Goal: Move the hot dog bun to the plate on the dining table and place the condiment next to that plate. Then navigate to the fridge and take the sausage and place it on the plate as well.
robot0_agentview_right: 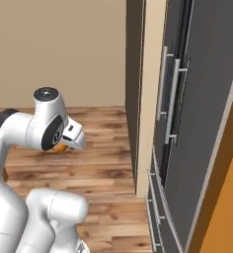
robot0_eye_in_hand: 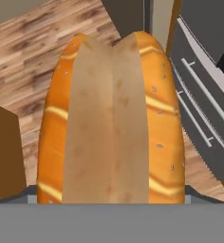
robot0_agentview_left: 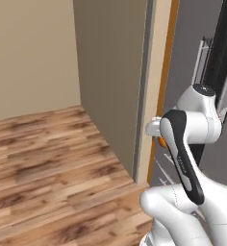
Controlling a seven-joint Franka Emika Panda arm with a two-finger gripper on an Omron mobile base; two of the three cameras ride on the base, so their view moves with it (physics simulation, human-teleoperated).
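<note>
The hot dog bun [robot0_eye_in_hand: 112,118], orange-tan with a pale lengthwise split, stands right in front of the hand camera and hides the finger tips. It hangs above the wooden floor, and my gripper [robot0_agentview_left: 154,129] is shut on it. A sliver of the bun [robot0_agentview_right: 60,147] peeks out under the hand, and the left base view shows the same orange bun [robot0_agentview_left: 160,141]. The grey steel fridge [robot0_agentview_right: 197,99] with long bar handles stands shut to the right, just beyond the hand. The plate, dining table, condiment and sausage are out of view.
A tall beige and dark panel [robot0_agentview_right: 140,89] flanks the fridge on its left. Open wooden floor [robot0_agentview_left: 48,158] spreads left up to a beige wall [robot0_agentview_left: 29,53]. The fridge's lower drawers [robot0_eye_in_hand: 204,109] lie right of the bun. A brown block [robot0_eye_in_hand: 4,152] sits at the hand view's left.
</note>
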